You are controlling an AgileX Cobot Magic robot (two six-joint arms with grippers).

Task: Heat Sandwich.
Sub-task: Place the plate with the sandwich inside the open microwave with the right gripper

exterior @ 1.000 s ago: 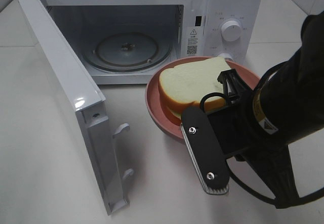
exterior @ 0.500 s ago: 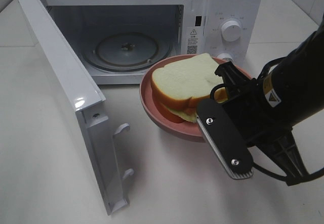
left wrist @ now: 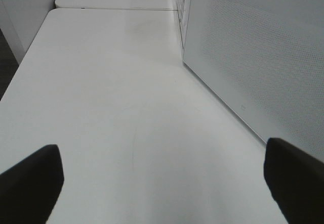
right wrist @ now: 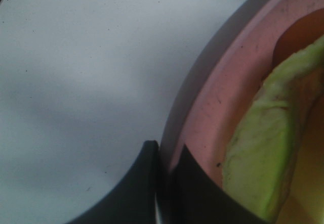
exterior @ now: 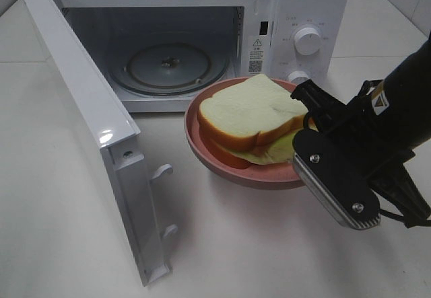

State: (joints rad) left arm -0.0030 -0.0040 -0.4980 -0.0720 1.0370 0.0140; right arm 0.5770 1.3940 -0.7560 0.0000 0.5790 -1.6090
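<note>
White tbl [exterior: 54, 237], open microwave [exterior: 306, 5] on it

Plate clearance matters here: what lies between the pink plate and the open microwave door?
Bare tabletop only, between plate and door, in the exterior high view.

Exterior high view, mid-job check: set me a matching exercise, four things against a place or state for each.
1. microwave door
2. sandwich
3. right gripper
4. glass turntable

A. lies on the pink plate
B. sits inside the microwave
C. shut on the plate's rim
D. swung open

Pairs: 1-D, 2-A, 3-C, 4-B
</note>
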